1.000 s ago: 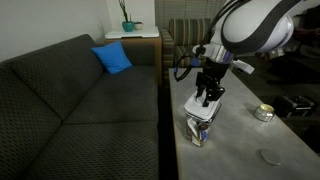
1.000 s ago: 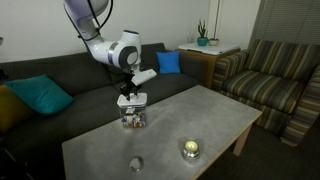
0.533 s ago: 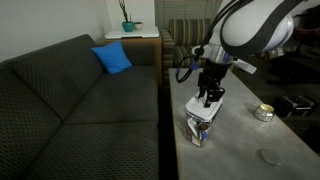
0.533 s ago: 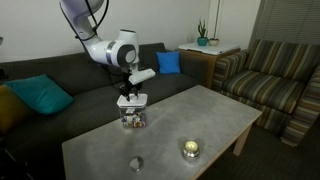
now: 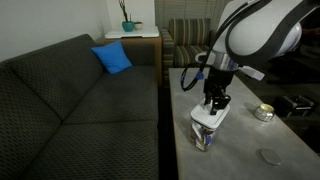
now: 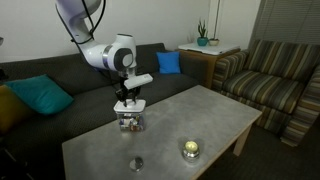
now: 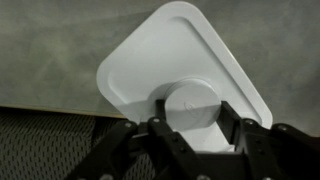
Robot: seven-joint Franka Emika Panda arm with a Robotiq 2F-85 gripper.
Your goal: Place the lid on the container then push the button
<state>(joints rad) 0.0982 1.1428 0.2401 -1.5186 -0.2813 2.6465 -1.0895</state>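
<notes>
My gripper [image 7: 195, 125] is shut on the round knob [image 7: 192, 100] of the flat white lid [image 7: 170, 55]. In both exterior views the gripper [image 5: 213, 103] [image 6: 127, 103] holds the lid [image 5: 207, 118] [image 6: 127, 112] right on top of the small clear container [image 5: 204, 137] [image 6: 128, 123] near the table edge by the sofa. The lid looks level over the box; I cannot tell whether it is pressed fully down. The container is hidden under the lid in the wrist view.
A round silvery object [image 5: 264, 113] [image 6: 189, 149] and a small grey disc [image 5: 268, 156] [image 6: 135, 163] lie on the grey table [image 5: 240, 150] [image 6: 200, 115]. A dark sofa [image 5: 80, 100] runs along the table edge; a striped armchair [image 6: 270, 75] stands beyond.
The gripper with the lid has come down and shifted slightly along the table edge; the lid still rests on top of the container.
</notes>
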